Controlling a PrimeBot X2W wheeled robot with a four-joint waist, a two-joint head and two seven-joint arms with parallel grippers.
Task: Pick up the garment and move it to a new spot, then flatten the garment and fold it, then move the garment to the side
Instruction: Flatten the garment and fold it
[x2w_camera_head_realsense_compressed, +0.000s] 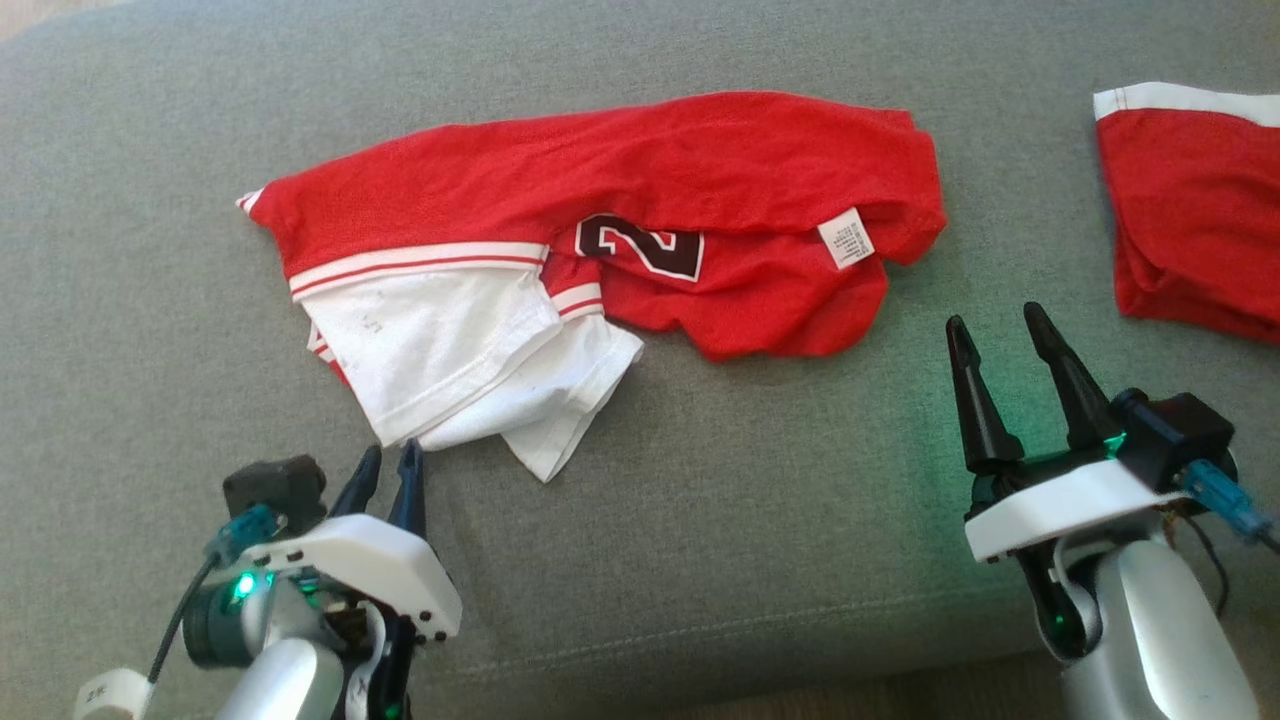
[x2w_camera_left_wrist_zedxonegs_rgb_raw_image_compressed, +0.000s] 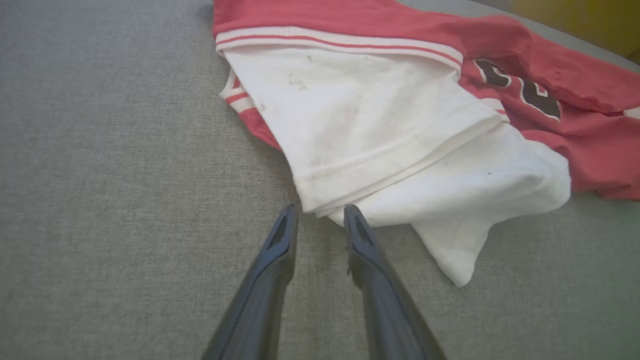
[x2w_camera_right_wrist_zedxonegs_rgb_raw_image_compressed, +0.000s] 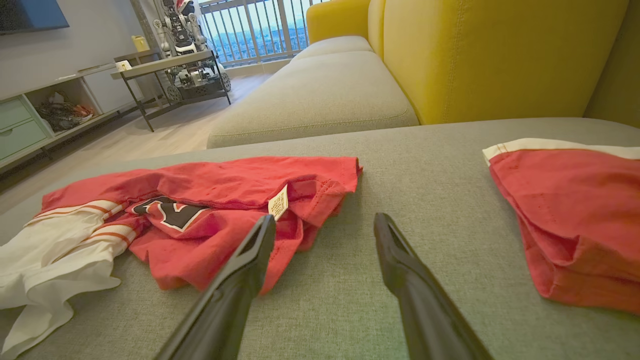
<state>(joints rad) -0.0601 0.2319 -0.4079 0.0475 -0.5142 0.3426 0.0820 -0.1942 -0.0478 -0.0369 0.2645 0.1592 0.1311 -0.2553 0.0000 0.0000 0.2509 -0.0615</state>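
- The garment (x2w_camera_head_realsense_compressed: 600, 190), a red jersey with white sleeves, lies crumpled on the grey sofa cushion (x2w_camera_head_realsense_compressed: 700, 520). Its long axis runs side to side across the head view, the white end towards the robot's left and the red, labelled end towards its right.
- The left gripper (x2w_camera_head_realsense_compressed: 391, 450) is the nearer one. Its tips sit right at the hem of the lower white sleeve (x2w_camera_head_realsense_compressed: 430, 340), which lies straight ahead of them.
- Its fingers stand a narrow gap apart, not clenched, and no hem has been caught yet.
- The right gripper (x2w_camera_head_realsense_compressed: 996, 318) is spread wide and holds nothing. Bare cushion lies between it and the red end.
- A second red piece (x2w_camera_head_realsense_compressed: 1190, 210) lies apart on the right (likely not the target).
- The lift probably begins at the sleeve hem, so the left tips need cloth between them.
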